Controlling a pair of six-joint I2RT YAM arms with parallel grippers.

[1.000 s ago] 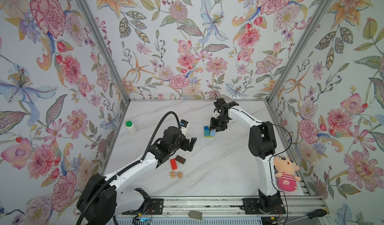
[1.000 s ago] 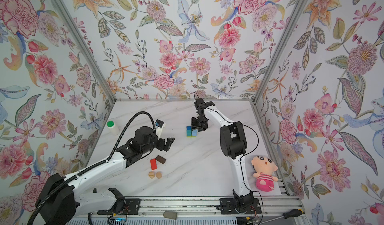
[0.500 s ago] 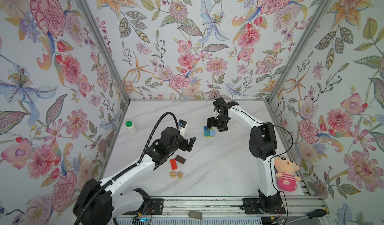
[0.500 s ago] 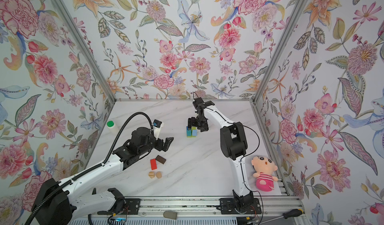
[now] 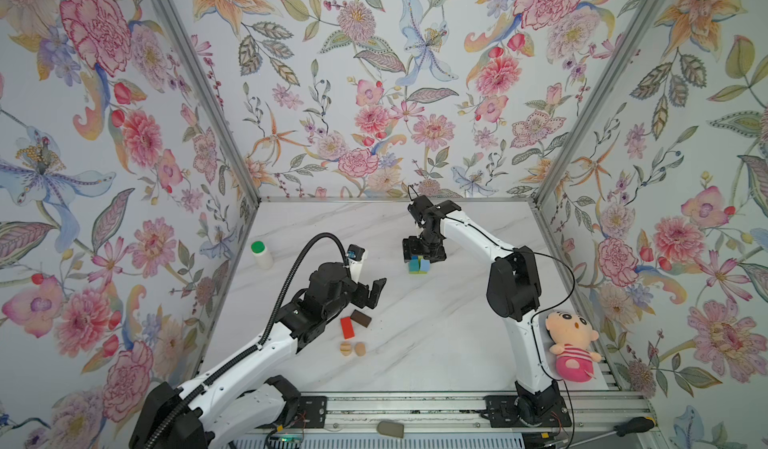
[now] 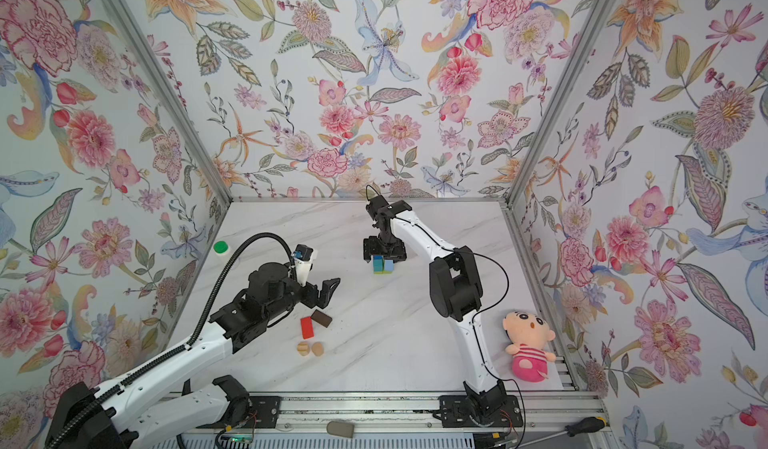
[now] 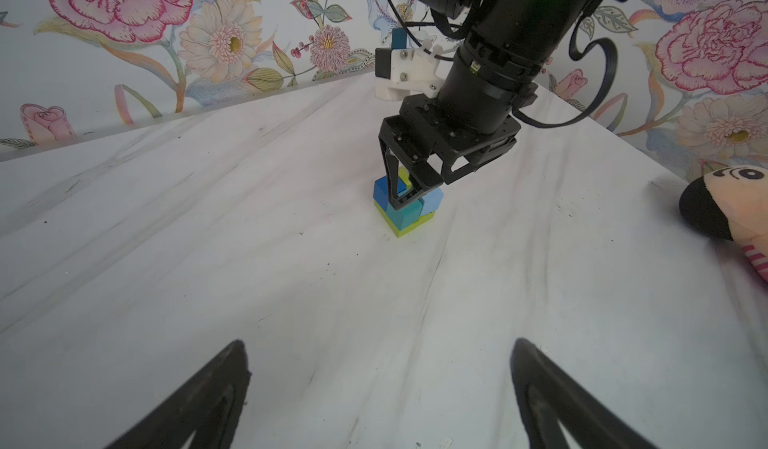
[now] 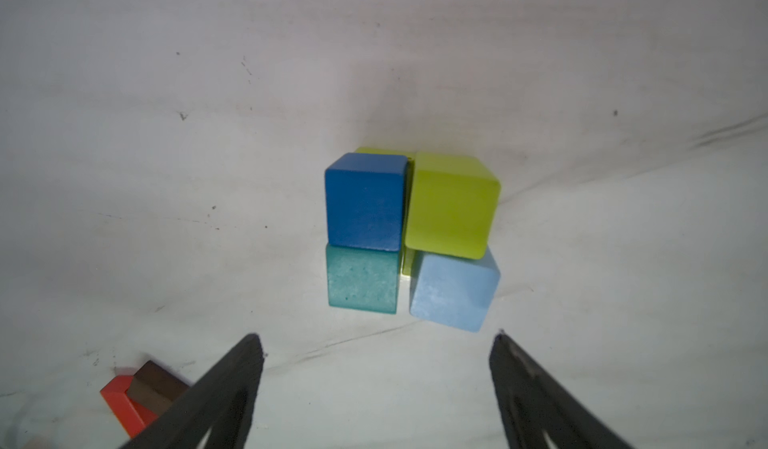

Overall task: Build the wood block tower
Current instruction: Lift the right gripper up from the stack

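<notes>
Bench is carrying everything. R arm is reaching to far centre. R pincer is hanging just over the block tower, jaws standing wide w/ nothing between them. A sec ago they were narrow at that same spot, so prob. a cube has just been let go; which one, can't tell. L arm is sitting near-left. L pincer is spread wide & empty, hovering just beyond the spare pieces.

Tower is standing far-centre: blue cube, lime-green cube, teal cube & light-blue cube are sitting as a tight square, w/ a lime-green layer peeking out under them. Light-blue one is sitting a bit skewed, w/ a slim gap to teal.

So this layer is looking complete; task approx halfway. Loose bits are lying near, left of centre: red oblong touching dark-brown oblong, then tan rounded pieces side by side, nearer. Next is prob. fetching an oblong, w/ L pincer sitting closest.
</notes>
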